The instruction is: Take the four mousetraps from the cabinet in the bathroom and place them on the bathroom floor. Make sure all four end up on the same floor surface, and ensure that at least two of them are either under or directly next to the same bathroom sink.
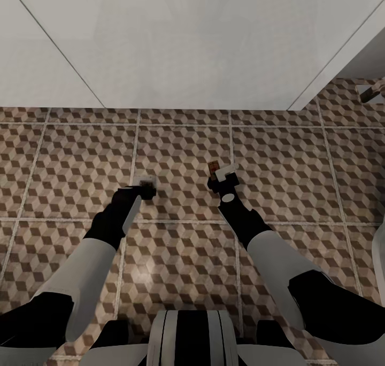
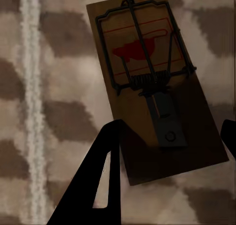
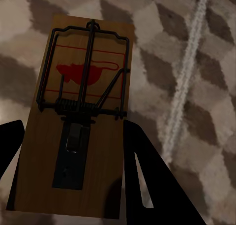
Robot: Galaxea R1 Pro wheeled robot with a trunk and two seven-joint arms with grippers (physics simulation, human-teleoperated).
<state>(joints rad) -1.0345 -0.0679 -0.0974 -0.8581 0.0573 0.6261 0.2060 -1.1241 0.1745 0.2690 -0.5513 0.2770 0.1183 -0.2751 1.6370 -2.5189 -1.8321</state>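
Observation:
Both arms reach out low over the bathroom floor (image 1: pixel 299 163), in front of the white flat panels of the sink (image 1: pixel 187 45). My left gripper (image 1: pixel 145 188) (image 2: pixel 172 126) is shut on a mousetrap (image 2: pixel 147 77), its dark fingers (image 2: pixel 101 176) pressing the board's two long edges at the spring end. My right gripper (image 1: pixel 220 176) (image 3: pixel 73 125) is shut on a second mousetrap (image 1: pixel 213 168) (image 3: pixel 83 77) in the same way. Each trap is a tan board with a dark wire bar and a red mark, held flat just above the tiles. The cabinet is in view.
A small tan and grey object (image 1: pixel 371 92) lies on the tiles at the far right, beside the vanity's corner. Pale grout lines (image 1: pixel 231 141) cross the patterned floor. The robot's base (image 1: pixel 190 336) sits at the near edge.

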